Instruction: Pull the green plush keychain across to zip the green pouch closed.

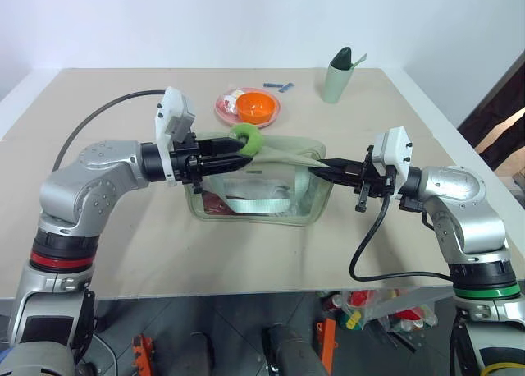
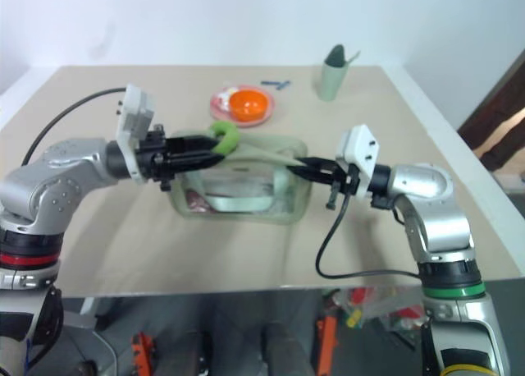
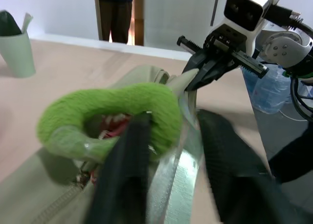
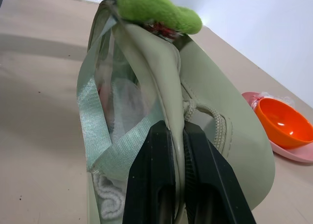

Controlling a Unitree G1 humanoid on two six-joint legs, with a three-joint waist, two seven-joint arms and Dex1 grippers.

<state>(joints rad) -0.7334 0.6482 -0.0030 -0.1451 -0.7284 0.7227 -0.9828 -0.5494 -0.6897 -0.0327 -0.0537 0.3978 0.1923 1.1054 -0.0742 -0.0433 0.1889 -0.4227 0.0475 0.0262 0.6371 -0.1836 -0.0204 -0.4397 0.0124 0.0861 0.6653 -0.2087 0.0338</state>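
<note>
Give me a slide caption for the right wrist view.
Right claw pinching the sage-green fabric pouch's end, fuzzy lime-green ring keychain at far end.

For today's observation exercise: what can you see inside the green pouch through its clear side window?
Inside the green pouch: something red at one end and pale contents, partly hidden behind the webbing strap. What they are cannot be told.

Lab-like room: test table [image 1: 123, 253] with a few things on it, white walls [image 1: 164, 23].
</note>
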